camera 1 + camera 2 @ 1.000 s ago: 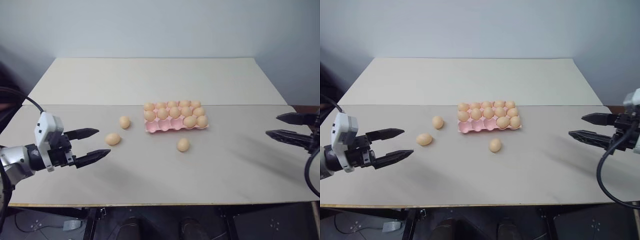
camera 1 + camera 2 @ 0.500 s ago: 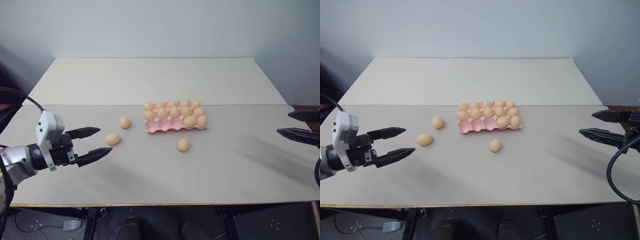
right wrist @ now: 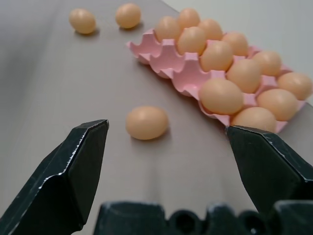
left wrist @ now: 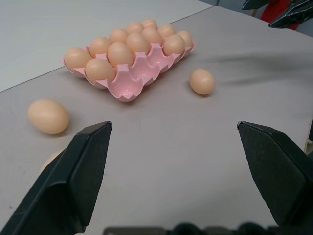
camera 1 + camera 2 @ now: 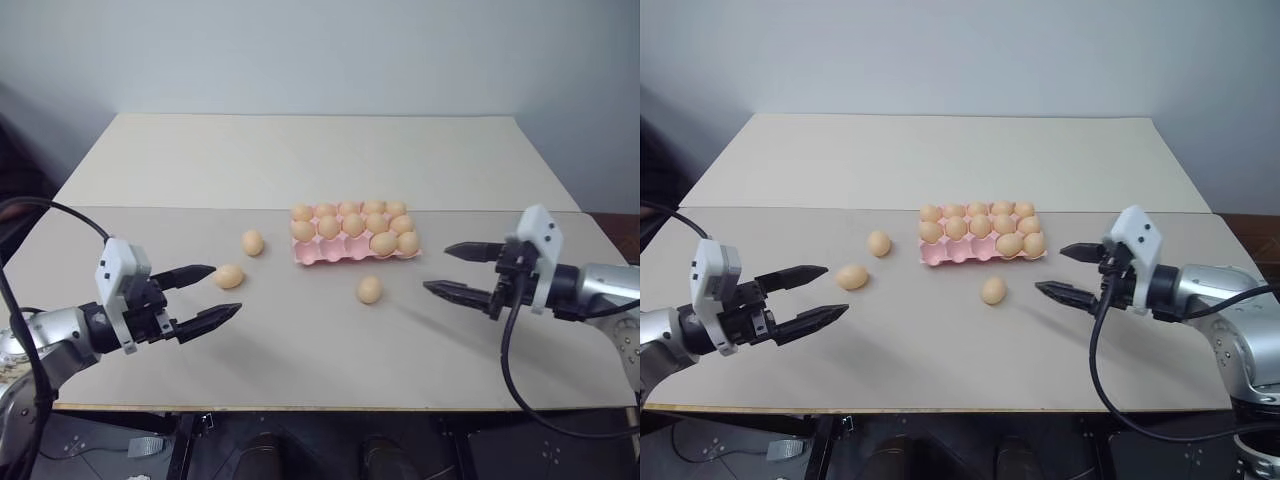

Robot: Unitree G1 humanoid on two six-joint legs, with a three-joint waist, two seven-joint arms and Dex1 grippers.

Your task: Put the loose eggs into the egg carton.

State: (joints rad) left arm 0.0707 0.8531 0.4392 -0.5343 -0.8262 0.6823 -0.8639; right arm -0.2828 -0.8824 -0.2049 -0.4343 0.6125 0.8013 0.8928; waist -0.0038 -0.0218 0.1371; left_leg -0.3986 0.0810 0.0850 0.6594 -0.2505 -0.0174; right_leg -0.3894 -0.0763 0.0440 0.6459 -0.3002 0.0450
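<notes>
the nearest loose egg lies just ahead of the right gripper (fingers spread wide, empty), closer to it than the left gripper (likewise spread, empty).

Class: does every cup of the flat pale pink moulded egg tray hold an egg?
No: the pale pink egg tray has empty cups in its near row.

3 loose eggs beside pink egg carton, open pincers flanking.

I see bare table behind the egg carton to the far edge, and open surface along the near edge. Two loose eggs dot the stretch toward the left edge.
</notes>
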